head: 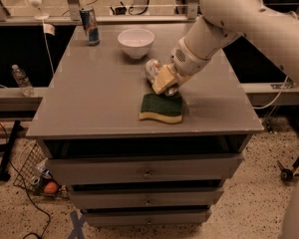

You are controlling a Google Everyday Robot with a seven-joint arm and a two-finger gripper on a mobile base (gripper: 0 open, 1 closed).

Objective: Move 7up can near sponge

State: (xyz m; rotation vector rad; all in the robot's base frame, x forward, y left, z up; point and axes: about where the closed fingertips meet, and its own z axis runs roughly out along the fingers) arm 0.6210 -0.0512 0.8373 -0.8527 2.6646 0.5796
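One camera view is what we have: near the middle of the frame the gripper (pixel 165 79) is opening around the 7up can (pixel 151 68), which is tilted with its shiny top toward the upper left, just above the sponge (pixel 162 107) on the table (pixel 89 98). We judge it is being let go low like this to be left beside the sponge, away from the white bowl (pixel 136 43).

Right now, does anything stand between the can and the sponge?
Nothing visible does. The gripper is letting go of the can right behind the sponge; the bowl stands farther back.
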